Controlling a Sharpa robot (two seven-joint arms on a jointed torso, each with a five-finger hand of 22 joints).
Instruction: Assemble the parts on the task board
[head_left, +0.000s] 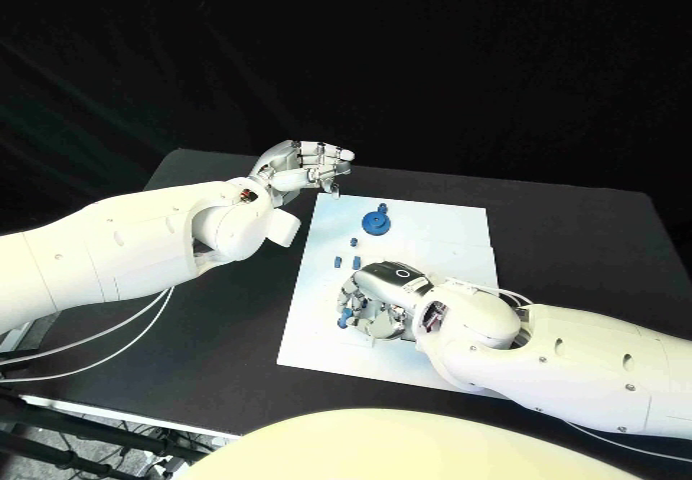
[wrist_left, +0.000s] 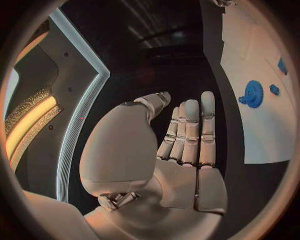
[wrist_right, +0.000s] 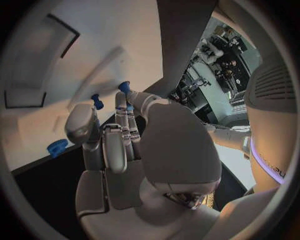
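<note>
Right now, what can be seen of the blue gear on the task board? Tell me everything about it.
The blue gear is a round, toothed wheel that looks like moulded plastic, with a raised hub or peg at its centre. It lies flat on the far part of the white task board, toward the left hand's side. Neither hand touches it: the left hand is held beyond the board's far corner, and the right hand works at the board's near part. A few small blue parts lie apart from it, nearer the robot.

A white task board (head_left: 440, 225) lies flat on the table, carrying a blue gear (head_left: 378, 220) and small blue pegs (head_left: 355, 261).
</note>
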